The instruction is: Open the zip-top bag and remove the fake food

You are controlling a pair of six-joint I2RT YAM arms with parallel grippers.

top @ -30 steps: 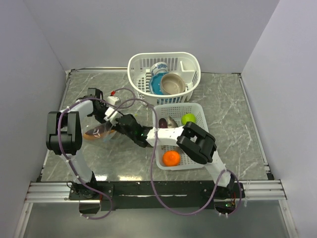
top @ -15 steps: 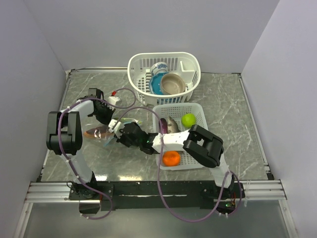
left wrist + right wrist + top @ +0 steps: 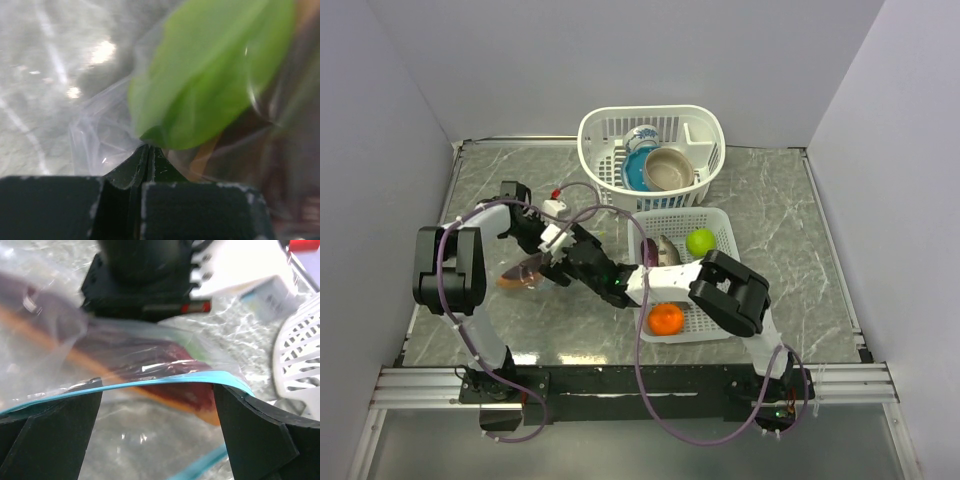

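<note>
Soft, even light is falling from above in the top view, leaving the table (image 3: 780, 220) bright and the shadows faint. In the left wrist view glare spots are blooming at upper left, and the green piece (image 3: 210, 70) is smearing into heavy blur. In the right wrist view highlights are glinting off the crinkled bag (image 3: 55, 335), while everything behind it is going soft.
</note>
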